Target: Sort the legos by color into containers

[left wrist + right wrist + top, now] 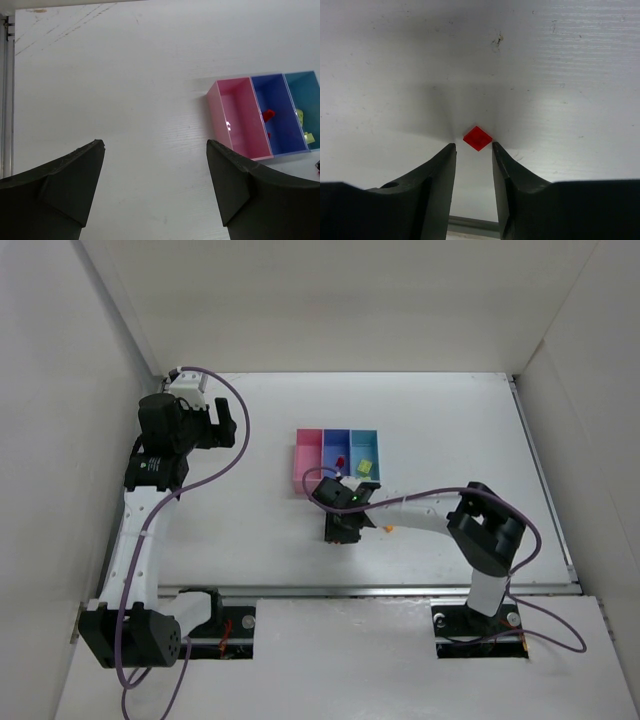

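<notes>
Three joined bins stand mid-table: pink [307, 458], medium blue [335, 443], light blue [364, 443]. A red lego [341, 461] lies in the medium blue bin and a yellow-green one [365, 467] in the light blue bin. My right gripper [474, 145] points down at the table in front of the bins, its jaws a little apart. A small red lego [477, 138] lies flat on the table just beyond its fingertips, ungripped. An orange-yellow lego [388, 530] lies right of that gripper [343, 532]. My left gripper [155, 150] is wide open and empty, far left of the bins.
The left wrist view shows the pink bin [240, 117] empty, a red lego [268, 115] in the blue bin [280, 100], and yellow-green pieces [300, 116] in the light blue bin [302, 90]. White walls enclose the table; a metal rail [370, 590] runs along its near edge.
</notes>
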You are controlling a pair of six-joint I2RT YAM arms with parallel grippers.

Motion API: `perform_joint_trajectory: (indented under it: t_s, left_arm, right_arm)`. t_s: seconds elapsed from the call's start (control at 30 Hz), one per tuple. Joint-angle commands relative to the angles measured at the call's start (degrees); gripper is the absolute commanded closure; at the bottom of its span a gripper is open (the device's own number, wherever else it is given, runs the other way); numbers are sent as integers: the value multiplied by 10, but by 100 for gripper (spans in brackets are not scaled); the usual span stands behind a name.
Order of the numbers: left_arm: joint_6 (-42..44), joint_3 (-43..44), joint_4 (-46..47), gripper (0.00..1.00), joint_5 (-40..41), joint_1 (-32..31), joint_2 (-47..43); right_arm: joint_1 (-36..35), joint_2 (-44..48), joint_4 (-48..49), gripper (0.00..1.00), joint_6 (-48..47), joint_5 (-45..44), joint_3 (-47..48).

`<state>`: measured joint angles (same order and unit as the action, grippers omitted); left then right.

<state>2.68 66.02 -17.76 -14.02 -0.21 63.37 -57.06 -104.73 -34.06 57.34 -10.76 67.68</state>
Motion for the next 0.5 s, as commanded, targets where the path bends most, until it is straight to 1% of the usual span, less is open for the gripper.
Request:
perform_joint_trajectory:
  t_s: [0.0,0.23,0.47]
  left_arm:
    - [-5,4,19,19,-10,4,-11]
    - [-5,4,19,19,-10,4,-11]
    - [-5,4,19,19,-10,4,-11]
  right_arm:
    - [-2,-36,-38,60,-14,-8,-3]
    - [-2,-31,-33,60,-8,-12,-3]
    - [-2,-60,-39,65,-14,-29,25]
